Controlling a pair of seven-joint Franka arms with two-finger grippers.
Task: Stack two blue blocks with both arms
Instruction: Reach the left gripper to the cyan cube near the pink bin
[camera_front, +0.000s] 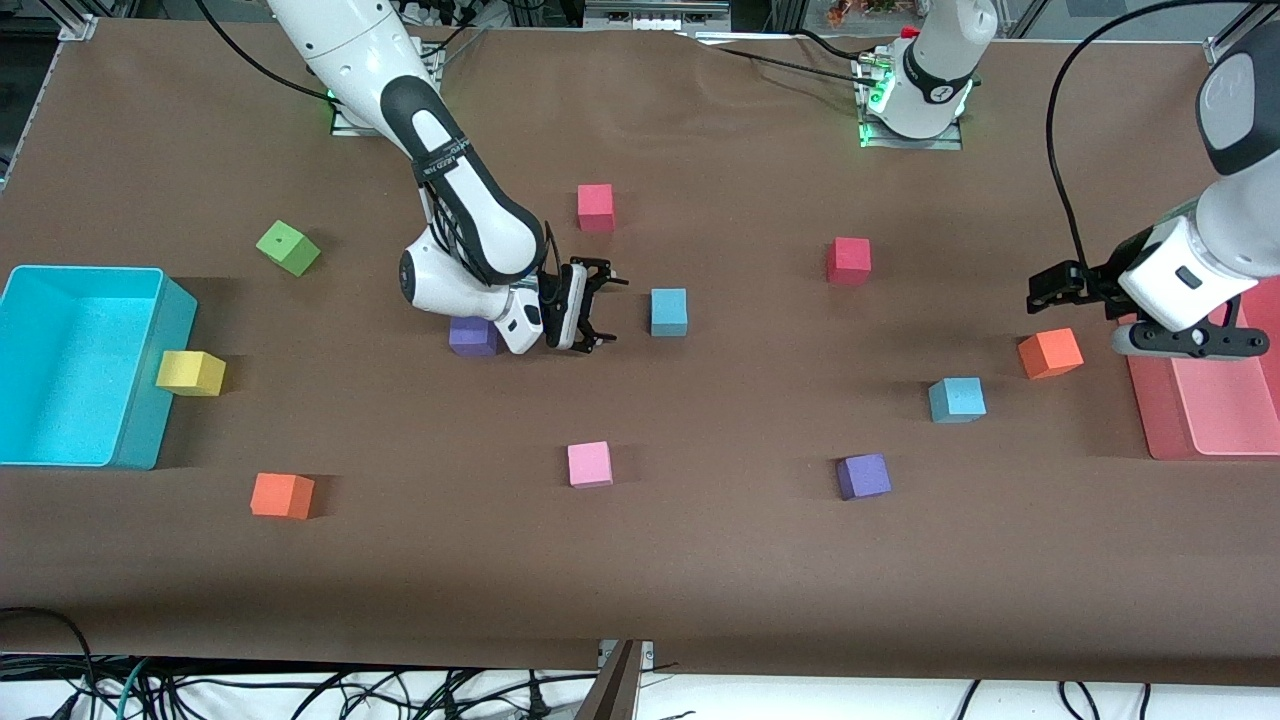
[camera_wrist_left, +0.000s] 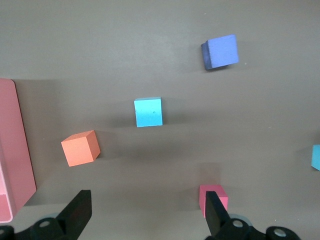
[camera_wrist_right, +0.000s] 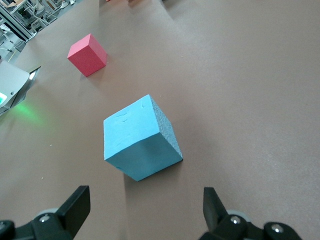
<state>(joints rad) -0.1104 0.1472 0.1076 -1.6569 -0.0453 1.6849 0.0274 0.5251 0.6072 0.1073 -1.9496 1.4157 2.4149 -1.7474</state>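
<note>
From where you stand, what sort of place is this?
Probably a robotics lab: two white jointed robot arms bolted to a brown paper-covered table, scattered coloured foam cubes such as a sky-blue one, loose cables along the table edge.

One sky-blue foam cube (camera_front: 668, 311) sits mid-table, beside the right gripper (camera_front: 592, 305). The other sky-blue foam cube (camera_front: 956, 399) lies nearer the front camera, toward the left arm's end, beside an orange foam cube (camera_front: 1049, 353).

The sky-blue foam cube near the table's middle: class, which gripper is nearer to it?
Right. The right gripper, fingers open, sits right beside the sky-blue foam cube; the left gripper, also open, hangs over the orange foam cube near the table's end.
</note>
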